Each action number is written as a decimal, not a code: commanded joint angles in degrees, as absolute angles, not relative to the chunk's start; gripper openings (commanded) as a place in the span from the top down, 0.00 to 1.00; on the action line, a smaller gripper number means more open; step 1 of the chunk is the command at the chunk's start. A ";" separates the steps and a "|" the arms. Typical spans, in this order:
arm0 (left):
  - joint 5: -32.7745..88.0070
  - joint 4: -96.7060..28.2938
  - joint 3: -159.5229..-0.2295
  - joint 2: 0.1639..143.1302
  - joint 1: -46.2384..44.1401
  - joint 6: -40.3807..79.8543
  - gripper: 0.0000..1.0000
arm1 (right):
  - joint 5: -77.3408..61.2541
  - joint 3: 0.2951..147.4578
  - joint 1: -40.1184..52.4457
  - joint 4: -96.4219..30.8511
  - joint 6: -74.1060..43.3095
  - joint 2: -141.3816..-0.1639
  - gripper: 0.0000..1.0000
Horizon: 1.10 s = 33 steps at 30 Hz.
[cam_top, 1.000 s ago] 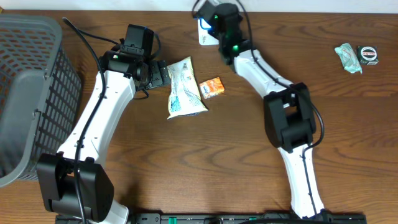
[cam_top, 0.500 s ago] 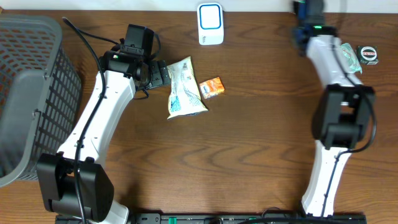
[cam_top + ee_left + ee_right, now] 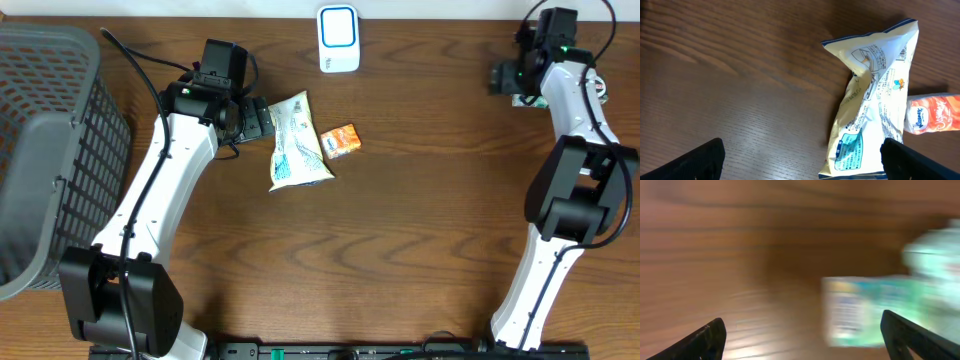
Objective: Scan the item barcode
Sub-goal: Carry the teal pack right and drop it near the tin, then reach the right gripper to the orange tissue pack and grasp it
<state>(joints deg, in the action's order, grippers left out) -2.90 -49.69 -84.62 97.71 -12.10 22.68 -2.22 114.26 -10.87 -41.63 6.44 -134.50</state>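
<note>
Both spread wide, left pincer (image 3: 262, 119) beside snack bag (image 3: 296, 140), right pincer (image 3: 802, 330) near green packet (image 3: 865, 310)

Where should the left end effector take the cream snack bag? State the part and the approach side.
Grip the cream snack bag across its narrow width, about mid-length, where the film is creased and puffed. It lies flat on the table, so come down from above, on the side of the open left end effector. The orange packet crowds the opposite long edge.

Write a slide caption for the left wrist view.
Open left gripper above a wooden table, cream snack bag and small orange packet ahead.
</note>
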 commanded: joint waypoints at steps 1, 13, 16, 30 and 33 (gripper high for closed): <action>-2.98 -49.84 -84.55 97.73 -11.90 22.79 0.03 | -30.92 114.43 -8.40 -43.07 5.34 -132.77 0.10; -2.98 -49.84 -84.55 97.73 -11.90 22.79 0.02 | -52.40 114.26 1.30 -48.05 12.95 -132.81 0.12; -2.98 -49.84 -84.55 97.73 -11.90 22.79 0.02 | -45.23 114.21 6.79 -48.07 14.04 -132.99 0.27; -2.98 -49.84 -84.55 97.73 -11.90 22.79 0.02 | -16.14 114.19 22.24 -46.70 14.06 -135.17 0.49; -2.98 -49.84 -84.55 97.73 -11.90 22.79 0.02 | -16.12 114.15 22.79 -47.11 14.44 -136.00 0.56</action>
